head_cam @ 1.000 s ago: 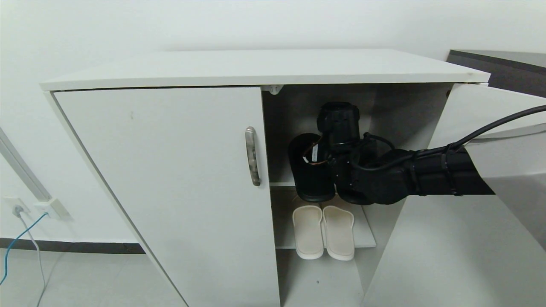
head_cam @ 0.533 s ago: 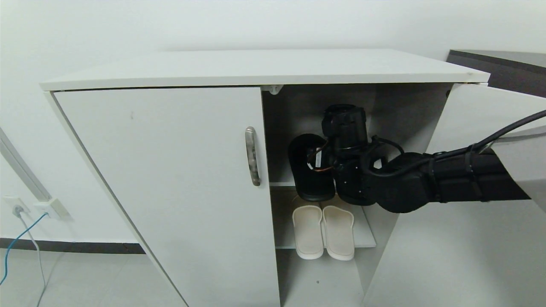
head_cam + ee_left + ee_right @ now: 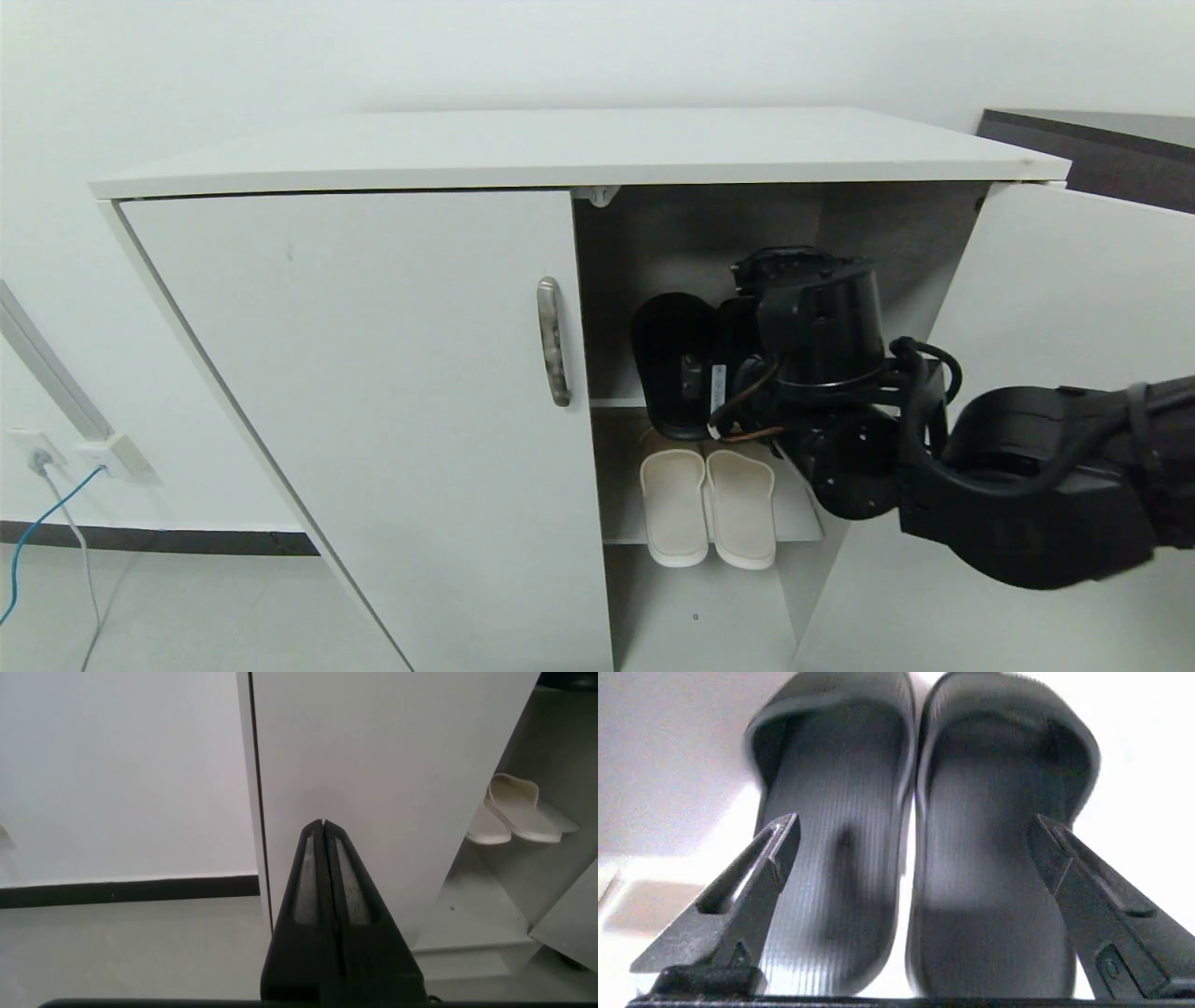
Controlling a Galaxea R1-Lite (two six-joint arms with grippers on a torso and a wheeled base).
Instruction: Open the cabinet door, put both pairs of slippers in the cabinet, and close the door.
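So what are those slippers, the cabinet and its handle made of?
Black slippers: probably moulded foam or rubber, matte, with fine ribbed footbeds. Cream slippers: likely the same, smooth. Cabinet: looks like white laminated board, flat matte panels. Handle: seems brushed metal, greyish sheen.

Home-like room: shoe cabinet (image 3: pixel 345 392), white slippers (image 3: pixel 674 504)

1. The cabinet (image 3: pixel 579 140) is white and low with a flat top. Its left door (image 3: pixel 355 392) is closed, and its right door (image 3: pixel 1055 280) is swung wide open.
2. The black slippers (image 3: pixel 831 859) lie flat, side by side and close together, on the cabinet's upper shelf (image 3: pixel 616 403). Their toes point inward.
3. The white slippers (image 3: pixel 707 504) lie flat as a touching pair on the cabinet's lower shelf (image 3: pixel 803 523). Their near ends reach slightly past the shelf's front edge.
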